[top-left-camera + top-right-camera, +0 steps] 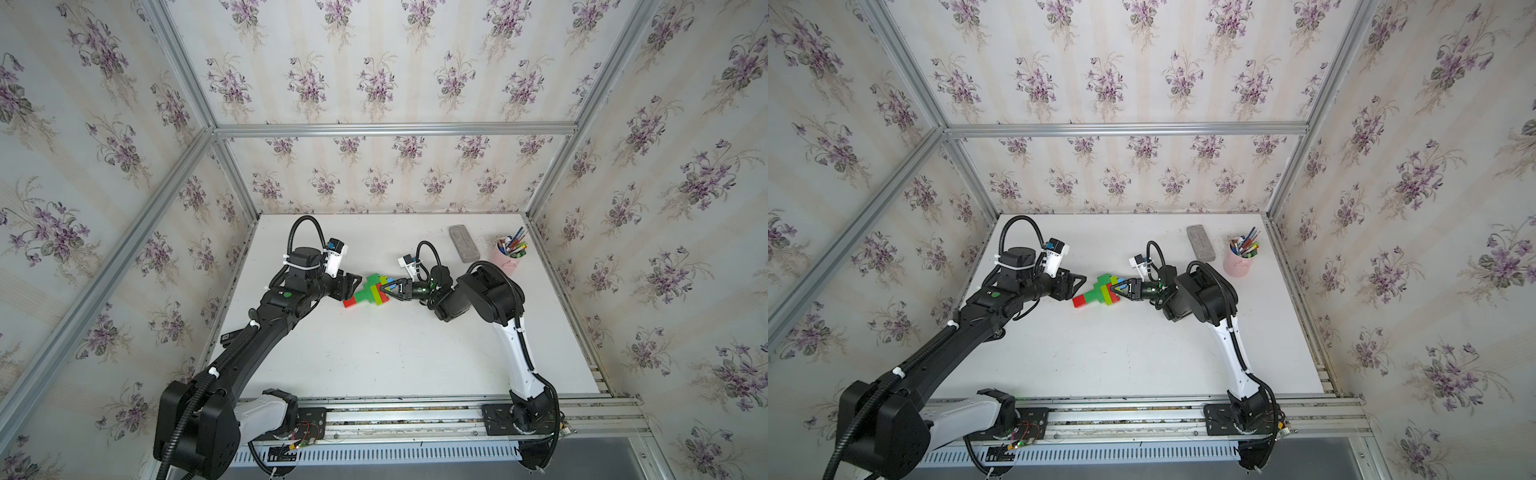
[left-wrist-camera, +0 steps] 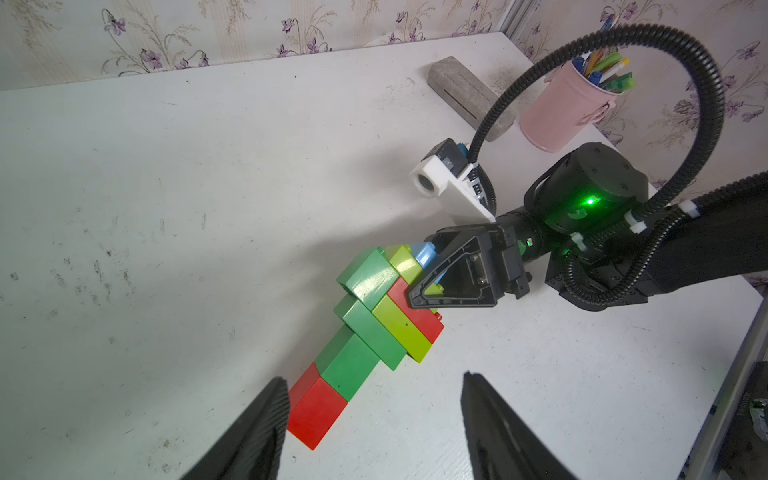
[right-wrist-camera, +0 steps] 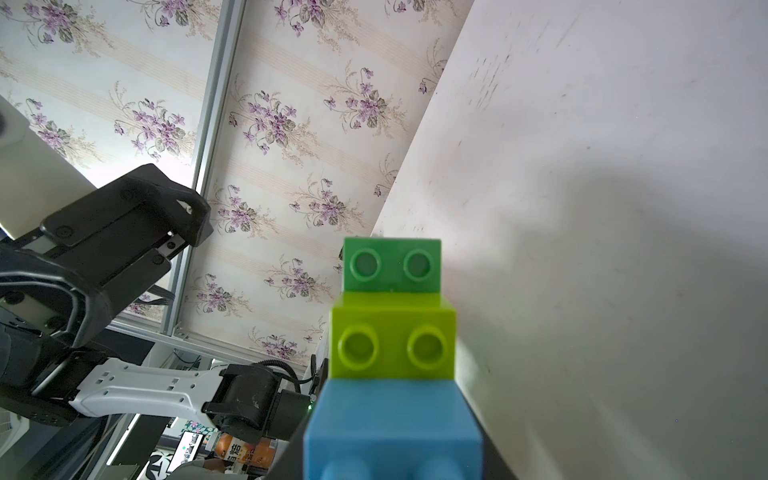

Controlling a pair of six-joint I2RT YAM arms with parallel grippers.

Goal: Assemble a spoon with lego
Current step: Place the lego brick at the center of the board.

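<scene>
spoon point(image 2: 374, 324) held up off bench point(image 2: 166, 208), centre frame. right hand point(image 2: 420, 270) straddles its blue tip point(image 2: 424, 253), seemingly seating it; pinch, not slack. left hand point(image 2: 374, 378) spread at red stem point(image 2: 318, 409), probably a backstop.

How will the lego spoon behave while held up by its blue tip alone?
Probably stiff: the spoon has chunky bricks sitting flush. Likely light plastic. With the right gripper around only the blue tip, the long stem could lever that joint apart; glossy faces may slip.
</scene>
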